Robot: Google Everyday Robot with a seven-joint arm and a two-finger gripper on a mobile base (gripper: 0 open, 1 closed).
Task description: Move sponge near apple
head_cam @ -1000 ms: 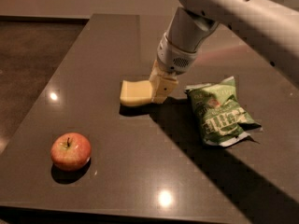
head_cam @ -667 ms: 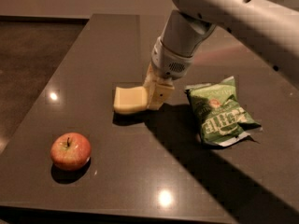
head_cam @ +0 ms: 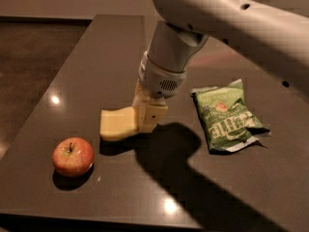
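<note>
Near one apple [head_cam: 73, 156], fingers [head_cam: 148, 119] gripping one sponge [head_cam: 116, 124]

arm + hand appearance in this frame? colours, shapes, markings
Arm: smooth off-white rounded shell with a few small dark holes. Wrist: lighter grey ribbed collar with a dotted vent patch. Hand: cream blocky fingers, sitting at the right end of the sponge. No cables or sleeves visible.

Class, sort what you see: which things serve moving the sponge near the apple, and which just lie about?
Job: pale yellow soft sponge; round red apple; cream tool, clamped on the sponge's right end.
Lying about: green crinkled snack bag.
</note>
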